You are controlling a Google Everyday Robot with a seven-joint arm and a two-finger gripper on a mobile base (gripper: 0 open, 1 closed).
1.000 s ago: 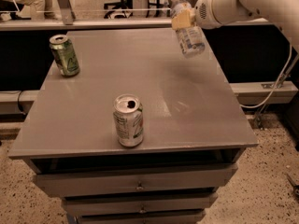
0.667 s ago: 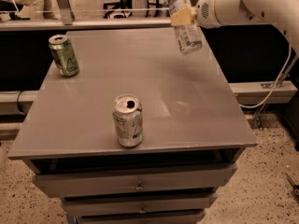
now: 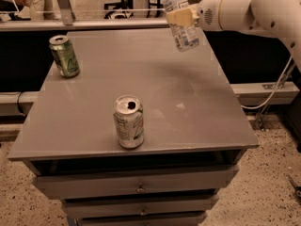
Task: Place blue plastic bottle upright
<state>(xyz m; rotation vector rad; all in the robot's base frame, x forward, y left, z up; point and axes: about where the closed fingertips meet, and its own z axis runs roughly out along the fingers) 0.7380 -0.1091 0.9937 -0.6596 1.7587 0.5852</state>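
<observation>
Our gripper (image 3: 180,17) has its jaws pinching the small clear blue plastic bottle (image 3: 186,36) at its middle, cap up and slightly tilted, above the far right edge of the grey tabletop (image 3: 188,107). We judge this leaves its base free to land, well apart from the green metal can (image 3: 65,55) and the white-and-green metal can (image 3: 128,121).

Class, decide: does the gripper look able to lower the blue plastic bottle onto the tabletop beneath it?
Probably yes. The gripper, shut on the blue plastic bottle, hangs above the far-right tabletop; the green can and white-and-green can stand well away.
</observation>
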